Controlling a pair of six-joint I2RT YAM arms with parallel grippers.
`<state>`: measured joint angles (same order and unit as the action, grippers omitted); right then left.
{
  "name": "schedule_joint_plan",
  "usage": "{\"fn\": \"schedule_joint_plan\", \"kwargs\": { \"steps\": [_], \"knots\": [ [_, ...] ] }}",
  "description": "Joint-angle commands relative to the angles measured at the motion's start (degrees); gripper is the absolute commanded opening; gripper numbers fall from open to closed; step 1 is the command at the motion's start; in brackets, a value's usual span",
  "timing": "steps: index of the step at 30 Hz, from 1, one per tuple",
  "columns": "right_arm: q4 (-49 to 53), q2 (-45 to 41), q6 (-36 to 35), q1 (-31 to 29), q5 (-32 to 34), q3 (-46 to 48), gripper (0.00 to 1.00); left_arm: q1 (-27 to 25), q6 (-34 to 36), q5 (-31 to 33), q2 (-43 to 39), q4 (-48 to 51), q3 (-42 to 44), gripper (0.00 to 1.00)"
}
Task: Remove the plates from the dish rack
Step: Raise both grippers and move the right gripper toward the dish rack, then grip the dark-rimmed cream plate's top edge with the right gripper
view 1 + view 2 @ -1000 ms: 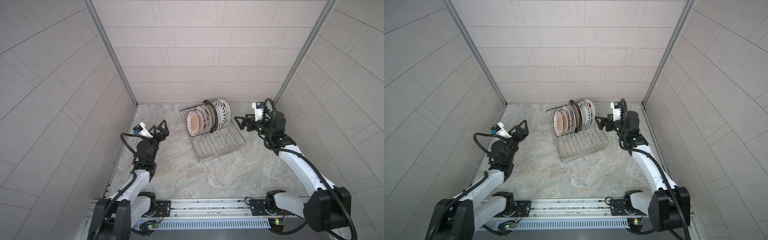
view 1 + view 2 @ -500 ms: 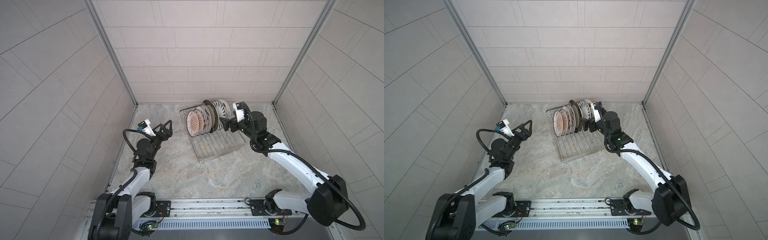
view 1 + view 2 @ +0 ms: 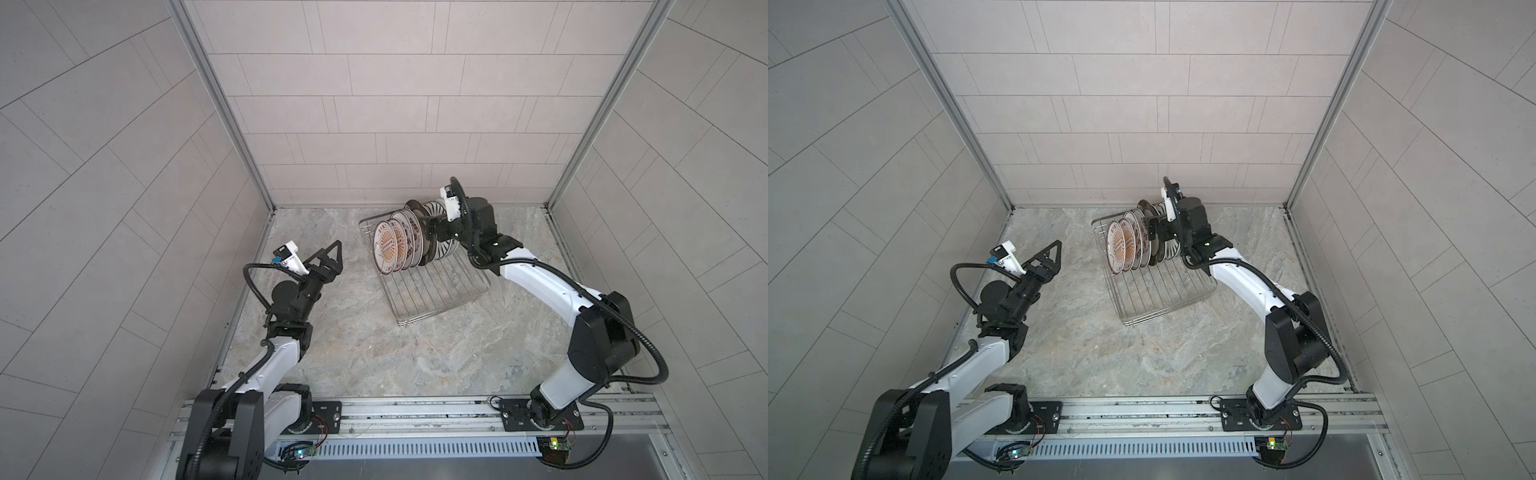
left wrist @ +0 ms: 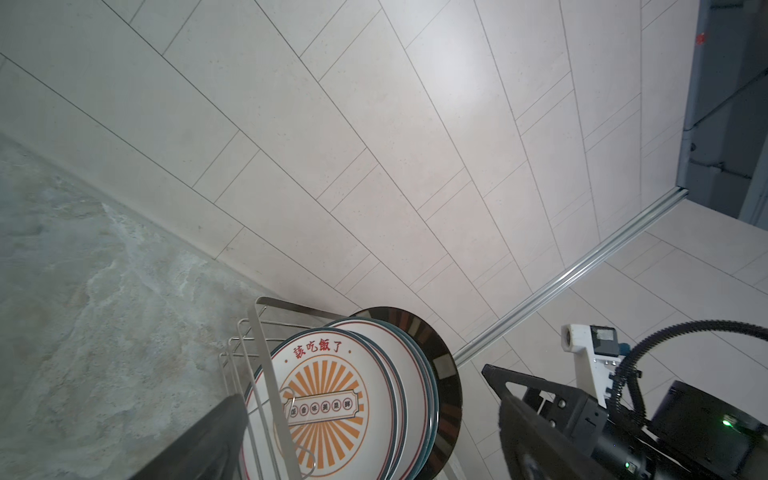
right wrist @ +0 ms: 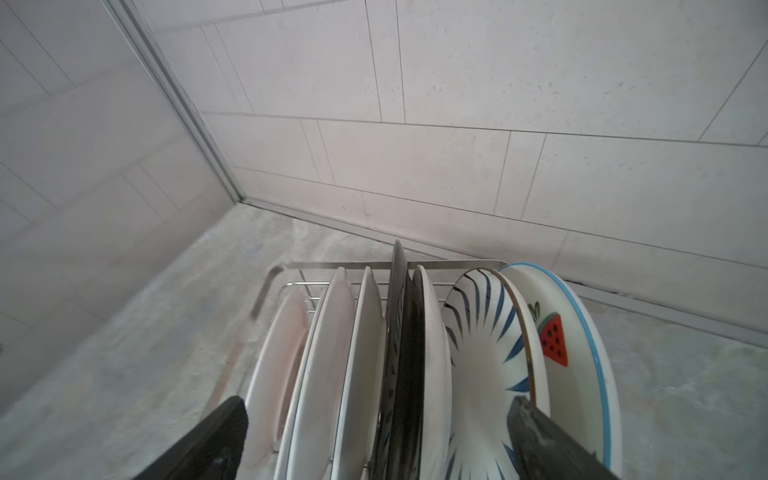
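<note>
Dish rack: plates stand inside.
Right gripper: spread wide over plates.
Left gripper: spread wide, empty, near rack.

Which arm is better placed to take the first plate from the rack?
Right. The right gripper hangs open over the plates in the dish rack; the left gripper is open but apart from it.
</note>
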<state>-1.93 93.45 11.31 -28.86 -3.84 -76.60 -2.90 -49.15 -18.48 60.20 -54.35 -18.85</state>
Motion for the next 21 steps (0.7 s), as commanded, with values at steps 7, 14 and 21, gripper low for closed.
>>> {"fn": "schedule_joint_plan", "kwargs": {
  "steps": [7, 14, 21],
  "knots": [
    [6.70, 1.13, -5.57, -6.70, 18.31, -7.71, 1.00, 0.13, 2.48, 2.35, -2.74, 3.46, -0.02, 1.00],
    [10.08, 1.91, -3.69, -4.95, 15.41, -9.65, 0.84, -2.83, 2.68, 1.03, -0.44, 2.10, -1.28, 1.00],
    [17.19, 7.84, -0.18, -3.01, 13.14, -15.83, 0.54, -8.72, 4.94, 0.63, 4.62, 1.06, -4.59, 1.00]
  ]
}}
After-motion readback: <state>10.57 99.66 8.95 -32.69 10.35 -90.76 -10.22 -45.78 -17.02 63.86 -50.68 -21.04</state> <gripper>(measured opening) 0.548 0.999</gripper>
